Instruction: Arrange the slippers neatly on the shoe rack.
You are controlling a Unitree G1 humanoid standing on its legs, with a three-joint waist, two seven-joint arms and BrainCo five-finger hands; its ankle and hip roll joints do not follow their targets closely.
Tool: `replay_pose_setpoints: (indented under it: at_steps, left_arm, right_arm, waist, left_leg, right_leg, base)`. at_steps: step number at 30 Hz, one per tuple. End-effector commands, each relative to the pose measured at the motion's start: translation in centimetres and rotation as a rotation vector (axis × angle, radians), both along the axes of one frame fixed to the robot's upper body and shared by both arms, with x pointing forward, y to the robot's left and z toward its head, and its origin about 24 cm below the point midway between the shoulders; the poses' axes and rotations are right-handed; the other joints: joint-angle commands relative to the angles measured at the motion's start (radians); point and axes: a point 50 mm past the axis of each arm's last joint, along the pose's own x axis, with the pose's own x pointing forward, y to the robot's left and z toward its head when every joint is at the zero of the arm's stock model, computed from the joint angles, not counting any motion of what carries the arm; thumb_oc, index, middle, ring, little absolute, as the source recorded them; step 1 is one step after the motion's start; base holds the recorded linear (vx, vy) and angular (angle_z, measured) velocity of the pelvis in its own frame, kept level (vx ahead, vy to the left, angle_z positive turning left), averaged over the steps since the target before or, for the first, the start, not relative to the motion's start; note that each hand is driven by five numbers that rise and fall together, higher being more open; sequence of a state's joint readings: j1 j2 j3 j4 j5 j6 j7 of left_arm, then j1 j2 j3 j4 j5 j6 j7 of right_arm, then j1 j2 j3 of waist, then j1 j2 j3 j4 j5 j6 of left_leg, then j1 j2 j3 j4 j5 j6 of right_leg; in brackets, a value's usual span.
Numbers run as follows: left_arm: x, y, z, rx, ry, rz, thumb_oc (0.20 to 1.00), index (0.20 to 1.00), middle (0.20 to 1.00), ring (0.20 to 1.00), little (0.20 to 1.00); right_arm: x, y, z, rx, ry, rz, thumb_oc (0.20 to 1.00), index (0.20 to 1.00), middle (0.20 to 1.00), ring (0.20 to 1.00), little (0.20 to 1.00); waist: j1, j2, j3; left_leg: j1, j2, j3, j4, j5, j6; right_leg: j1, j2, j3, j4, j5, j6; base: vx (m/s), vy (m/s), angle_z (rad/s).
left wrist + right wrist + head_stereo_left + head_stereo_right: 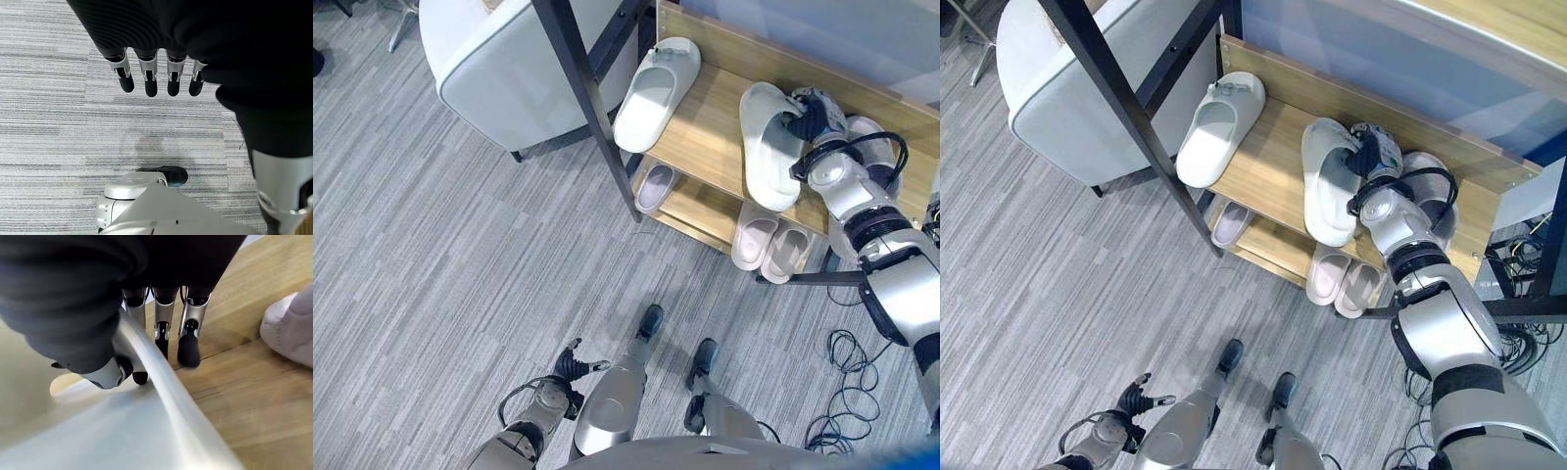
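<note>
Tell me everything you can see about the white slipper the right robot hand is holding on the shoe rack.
The white slipper is an open-toe slide of smooth, foam-like material with a broad strap. It lies sole down on the wooden middle shelf of the shoe rack, its length running from the shelf's back to its front edge. The right robot hand pinches its side rim, thumb inside, fingers outside.

My two head eyes look steeply down from above, sharing the shoe rack (705,137) and floor (431,294). Each wrist camera looks along my fingers (188,340), very close: left at floor, right at the rack.
</note>
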State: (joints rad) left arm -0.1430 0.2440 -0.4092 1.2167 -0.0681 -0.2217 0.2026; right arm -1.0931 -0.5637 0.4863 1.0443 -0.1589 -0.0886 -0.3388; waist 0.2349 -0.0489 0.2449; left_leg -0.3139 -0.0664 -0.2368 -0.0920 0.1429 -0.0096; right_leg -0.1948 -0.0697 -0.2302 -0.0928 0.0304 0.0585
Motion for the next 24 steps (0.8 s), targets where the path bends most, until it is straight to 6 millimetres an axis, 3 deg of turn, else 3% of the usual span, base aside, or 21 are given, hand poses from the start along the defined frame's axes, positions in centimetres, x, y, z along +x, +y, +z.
replay_pose_setpoints:
  at_steps: [1,4,5,6,8,9,11,12,13,14,16,18,20,21,22,24]
  left_arm:
    - [1.0,-0.5,0.3,-0.012,-0.034,0.025,1.000,1.000,1.000,1.000,1.000]
    - [0.8,-0.3,0.3,-0.015,-0.035,0.059,1.000,1.000,1.000,1.000,1.000]
    - [0.3,0.4,0.1,-0.021,-0.017,0.139,1.000,1.000,1.000,1.000,1.000]
    - [-0.6,1.1,-0.2,0.001,0.021,0.143,1.000,1.000,1.000,1.000,1.000]
    - [-2.3,2.2,-0.7,0.033,0.084,0.145,1.000,1.000,1.000,1.000,1.000]
    - [-3.6,3.1,-1.0,0.050,0.119,0.172,1.000,1.000,1.000,1.000,1.000]
    - [-5.0,4.5,-1.0,0.055,0.140,0.248,1.000,1.000,1.000,1.000,1.000]
    - [-5.1,4.5,-1.0,0.050,0.137,0.260,1.000,1.000,1.000,1.000,1.000]
    - [-5.0,4.3,-1.0,0.032,0.129,0.260,1.000,1.000,1.000,1.000,1.000]
    - [-4.9,4.1,-1.0,0.029,0.128,0.247,1.000,1.000,1.000,1.000,1.000]
    - [-5.0,3.8,-1.1,0.039,0.133,0.211,1.000,1.000,1.000,1.000,1.000]
    - [-4.7,3.1,-1.1,0.028,0.119,0.198,1.000,1.000,1.000,1.000,1.000]
    - [-4.4,2.3,-1.2,0.014,0.108,0.181,1.000,1.000,1.000,1.000,1.000]
    - [-4.6,2.1,-1.3,0.007,0.113,0.188,1.000,1.000,1.000,1.000,1.000]
    - [-5.3,2.2,-1.6,0.014,0.140,0.194,1.000,1.000,1.000,1.000,1.000]
    - [-5.9,2.3,-1.8,0.030,0.161,0.209,1.000,1.000,1.000,1.000,1.000]
  right_arm:
    - [-1.2,0.5,1.9,0.025,-0.198,0.041,0.200,0.200,0.200,0.200,0.200]
    - [-2.7,1.3,1.5,0.108,-0.293,0.084,0.200,0.200,0.200,0.200,0.200]
    - [-4.1,1.9,-1.4,0.274,-0.268,0.128,0.200,0.200,0.200,0.200,0.200]
    - [-5.7,2.7,-3.8,0.325,-0.230,0.178,0.200,0.200,0.200,0.200,0.200]
    - [-7.7,3.9,-6.5,0.323,-0.166,0.235,0.200,0.200,0.200,0.200,0.200]
    - [-8.7,4.4,-8.0,0.342,-0.118,0.266,0.200,0.200,0.200,0.200,0.200]
    - [-10.5,4.8,-10.1,0.306,-0.032,0.309,0.200,0.200,0.200,0.200,0.200]
    - [-10.7,5.0,-10.4,0.286,-0.019,0.319,0.200,0.200,0.200,0.200,0.200]
    - [-10.8,4.9,-10.7,0.267,-0.006,0.324,0.200,0.200,0.200,0.200,0.200]
    - [-11.0,4.6,-11.0,0.278,0.000,0.312,0.200,0.200,0.200,0.200,0.200]
    - [-11.8,4.1,-11.3,0.270,0.002,0.300,0.200,0.200,0.200,0.200,0.200]
    - [-12.5,2.9,-11.5,0.281,-0.010,0.261,0.200,0.200,0.200,0.200,0.200]
    - [-12.5,2.8,-11.3,0.278,-0.022,0.258,0.200,0.200,0.200,0.200,0.200]
    - [-12.4,2.9,-11.3,0.283,-0.026,0.262,0.200,0.200,0.200,0.200,0.200]
    - [-12.1,3.4,-11.0,0.293,-0.033,0.283,0.200,0.200,0.200,0.200,0.200]
    - [-11.8,4.2,-10.8,0.301,-0.037,0.316,0.200,0.200,0.200,0.200,0.200]
  waist:
    - [0.005,-0.051,-0.024]
    - [-0.008,-0.061,-0.023]
    - [-0.016,-0.076,-0.027]
    - [-0.029,-0.084,-0.029]
    - [-0.050,-0.068,-0.027]
    - [-0.064,-0.051,-0.031]
    - [-0.110,-0.024,-0.044]
    - [-0.122,-0.020,-0.046]
    - [-0.154,-0.018,-0.036]
    - [-0.165,-0.019,-0.036]
    - [-0.171,-0.033,-0.052]
    - [-0.170,-0.041,-0.064]
    - [-0.145,-0.043,-0.029]
    - [-0.139,-0.045,-0.025]
    - [-0.116,-0.054,-0.025]
    - [-0.083,-0.057,-0.015]
  left_leg:
    - [-0.012,0.033,0.047,0.050,-0.109,-0.048]
    - [-0.004,0.030,0.056,0.078,-0.128,-0.039]
    - [0.005,0.022,0.061,0.114,-0.159,-0.023]
    - [0.013,0.010,0.069,0.158,-0.190,-0.006]
    - [0.052,0.007,0.092,0.200,-0.224,0.016]
    - [0.103,0.021,0.116,0.199,-0.237,0.025]
    - [0.210,0.031,0.132,0.162,-0.242,0.030]
    - [0.230,0.027,0.137,0.155,-0.244,0.028]
    - [0.261,0.008,0.135,0.152,-0.244,0.027]
    - [0.267,-0.004,0.122,0.162,-0.249,0.026]
    - [0.276,-0.027,0.109,0.178,-0.268,0.025]
    - [0.221,-0.013,0.125,0.290,-0.275,-0.017]
    - [0.093,0.021,0.140,0.483,-0.216,-0.052]
    - [0.068,0.040,0.134,0.459,-0.232,-0.043]
    - [0.049,0.076,0.087,0.382,-0.220,-0.037]
    - [0.020,0.095,-0.060,0.312,-0.154,-0.049]
  right_leg:
    - [0.085,-0.140,0.003,0.011,-0.001,0.123]
    - [0.089,-0.148,0.005,0.027,0.003,0.125]
    - [0.105,-0.160,0.012,0.038,0.006,0.128]
    - [0.111,-0.175,0.021,0.079,0.012,0.131]
    - [0.106,-0.206,0.027,0.198,0.040,0.136]
    - [0.103,-0.219,0.001,0.283,0.037,0.122]
    - [0.057,-0.124,-0.003,0.384,-0.053,0.094]
    - [0.034,-0.077,0.003,0.377,-0.073,0.085]
    - [-0.031,-0.001,0.030,0.361,-0.074,0.078]
    - [-0.026,0.011,0.048,0.342,-0.083,0.077]
    - [0.045,0.036,0.085,0.243,-0.101,0.034]
    - [0.095,0.058,0.097,0.170,-0.103,0.006]
    - [0.135,0.066,0.111,0.153,-0.108,-0.017]
    - [0.144,0.063,0.116,0.151,-0.116,-0.013]
    - [0.156,0.065,0.145,0.155,-0.129,-0.006]
    - [0.163,0.077,0.194,0.172,-0.148,-0.007]
  base:
    - [0.01,0.032,0.05]
    - [0.00,0.073,0.05]
    - [0.03,0.163,-0.04]
    - [0.06,0.170,-0.07]
    - [0.12,0.222,-0.35]
    - [0.21,0.287,-0.70]
    - [0.20,0.227,-0.72]
    - [0.15,0.139,-0.59]
    - [0.12,0.074,-0.51]
    - [0.18,0.026,-0.33]
    - [0.16,-0.068,0.78]
    - [0.07,-0.131,1.04]
    - [-0.02,-0.045,0.46]
    - [0.08,0.071,0.10]
    - [0.15,0.121,-0.18]
    - [0.13,0.149,-0.74]
